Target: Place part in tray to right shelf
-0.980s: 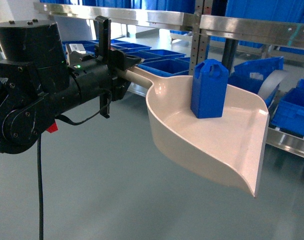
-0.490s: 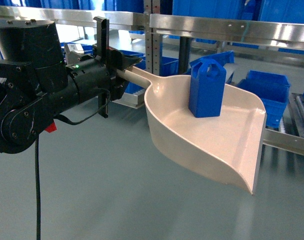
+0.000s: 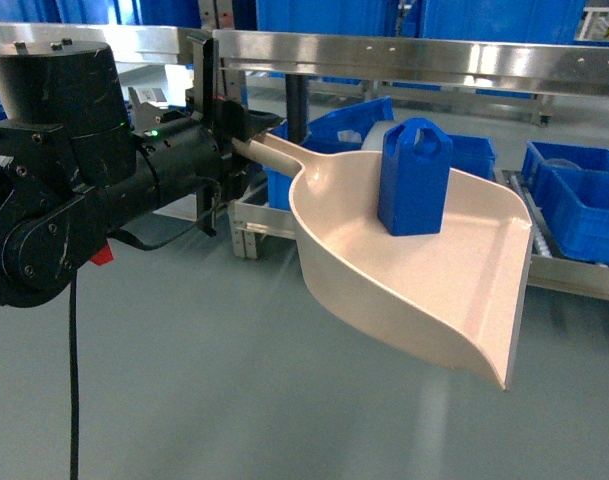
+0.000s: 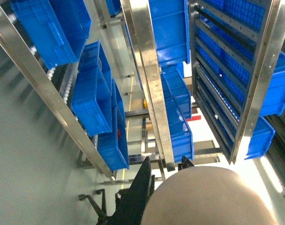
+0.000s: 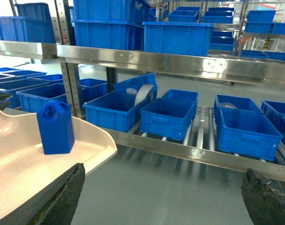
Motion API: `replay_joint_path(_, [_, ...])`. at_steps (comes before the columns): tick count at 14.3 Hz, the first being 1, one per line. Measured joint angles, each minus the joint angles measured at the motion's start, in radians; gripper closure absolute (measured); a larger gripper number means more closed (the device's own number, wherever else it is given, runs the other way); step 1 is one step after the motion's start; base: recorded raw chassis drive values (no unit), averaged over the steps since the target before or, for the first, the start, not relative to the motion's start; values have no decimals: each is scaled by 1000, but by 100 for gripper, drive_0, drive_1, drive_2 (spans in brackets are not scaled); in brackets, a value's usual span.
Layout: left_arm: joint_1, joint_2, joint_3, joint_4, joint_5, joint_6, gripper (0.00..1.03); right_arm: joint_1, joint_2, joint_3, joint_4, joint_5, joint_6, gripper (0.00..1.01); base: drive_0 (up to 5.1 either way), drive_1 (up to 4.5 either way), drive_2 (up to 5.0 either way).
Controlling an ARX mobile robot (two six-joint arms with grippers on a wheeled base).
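The blue part [image 3: 414, 180] stands upright in the beige tray [image 3: 424, 285], near its back wall. My left gripper [image 3: 234, 128] is shut on the tray's handle [image 3: 269, 150] and holds the tray level above the grey floor. In the left wrist view the tray's handle [image 4: 212, 199] is a pale blur between the black fingers [image 4: 141, 190]. The right wrist view has the part [image 5: 54, 126] and the tray [image 5: 34, 164] at left, and my right gripper [image 5: 165, 199] is open with only floor between its fingers. The right shelf [image 3: 574, 278] runs behind the tray, and its front rail [image 5: 193, 151] and white rollers show.
Blue crates [image 5: 168, 116] sit in a row on the shelf's roller tracks, one holding a white roll [image 5: 143, 93]. An upper steel rail [image 3: 434, 50] crosses above the tray, with more crates [image 5: 175, 37] on it. A steel upright [image 3: 296, 105] stands behind the handle.
The shelf and its crates have slid leftward behind the tray, so my viewpoint has moved along the rack. The tray, the part and the left arm keep the same places in view.
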Motion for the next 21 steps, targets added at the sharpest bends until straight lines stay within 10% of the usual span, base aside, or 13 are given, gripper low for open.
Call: replay_joint_path(21, [2, 0, 0, 1, -2, 0, 91, 0, 0, 0, 0, 1, 0, 3, -167, -167, -167])
